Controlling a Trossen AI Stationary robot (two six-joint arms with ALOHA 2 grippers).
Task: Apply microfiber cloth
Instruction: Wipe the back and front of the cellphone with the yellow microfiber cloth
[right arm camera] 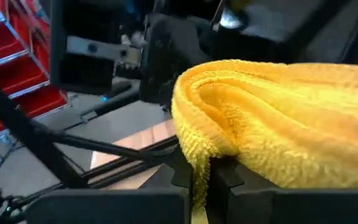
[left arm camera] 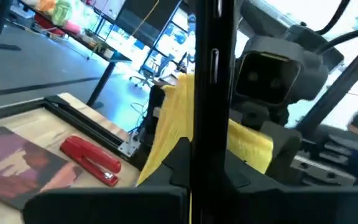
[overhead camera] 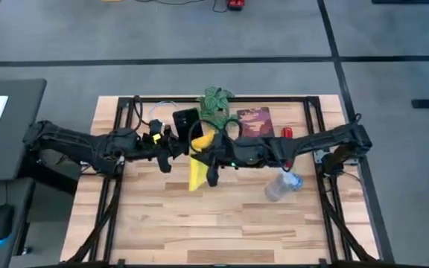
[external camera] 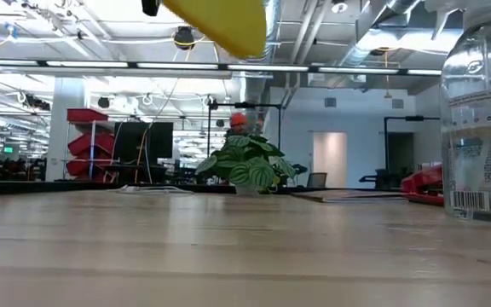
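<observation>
Item, microfiber cloth (overhead camera: pixel 197 168): bright yellow, bunched and folded, raised off the tabletop (overhead camera: pixel 222 223) near its middle and hanging down in a loose tail. In the low view its bottom edge (external camera: pixel 220 24) shows at the top of the frame, well clear of the wood.

Item, my right hand (right arm camera: pixel 201 171): at the middle of the tabletop, fingers together and clamped on a fold of the cloth, the pile bulging out over them.

Item, my left hand (left arm camera: pixel 191 180): also at the middle, facing the right one, fingers pressed on a thin black smartphone (left arm camera: pixel 205 93) held edge-on and upright. The cloth (left arm camera: pixel 179 118) hangs just behind the phone in that view; whether they touch I cannot tell.

Item, clear plastic spray bottle (overhead camera: pixel 281 186): on the wood under my right arm, labelled, close to the low camera (external camera: pixel 482 119).

Item, dark red booklet (overhead camera: pixel 253 120): flat near the far edge.

Item, red stapler (overhead camera: pixel 287 132): just beside the booklet, on its right in the high view; both show together past my left hand (left arm camera: pixel 92 160).

Item, small potted plant (overhead camera: pixel 216 103): green patterned leaves, far edge, centre.

Item, black frame rails (overhead camera: pixel 125 119): along the tabletop's borders.
</observation>
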